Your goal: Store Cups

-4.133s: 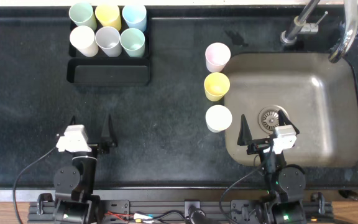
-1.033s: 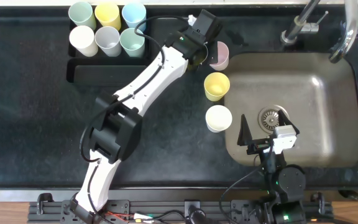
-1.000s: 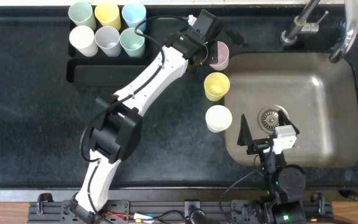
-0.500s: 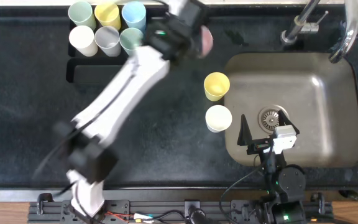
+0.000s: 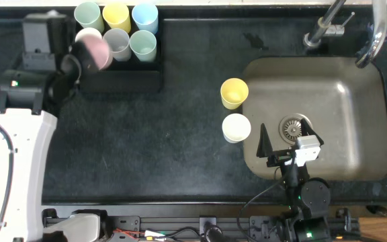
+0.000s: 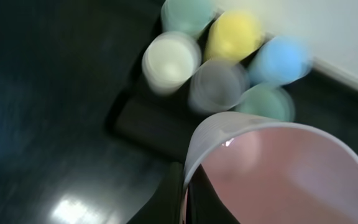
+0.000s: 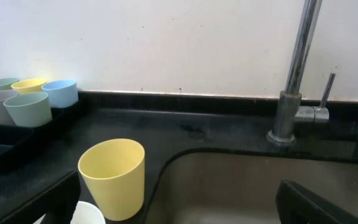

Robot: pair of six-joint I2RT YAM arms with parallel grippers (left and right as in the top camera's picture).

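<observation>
Black bench (image 5: pixel 180 134), with a sink (image 5: pixel 341 168) at 3 o'clock and a tray (image 5: pixel 119 82) at 11 o'clock; six cups (image 5: pixel 117 30) stand mouth-up in the tray's far half. From above I see my left pincer (image 5: pixel 79 62) at the tray's 9 o'clock end with the pink cup (image 5: pixel 94 50) in it, but the cup is smeared there and I cannot read its tilt. The left wrist view settles that. The fingers (image 6: pixel 166 202) are pinched shut on the cup's rim, and its mouth opens back toward the camera. Its long axis therefore runs away from the wrist, base toward the tray. The yellow cup (image 5: pixel 234 93) and white cup (image 5: pixel 236 128) stand upright at the sink's 9 o'clock rim, yellow at 12 o'clock of white. My right pincer (image 7: pixel 178 186) is spread wide with nothing in it, over the sink's 7 o'clock corner. Its view adds the tap (image 7: pixel 294 81) and the yellow cup's side.
</observation>
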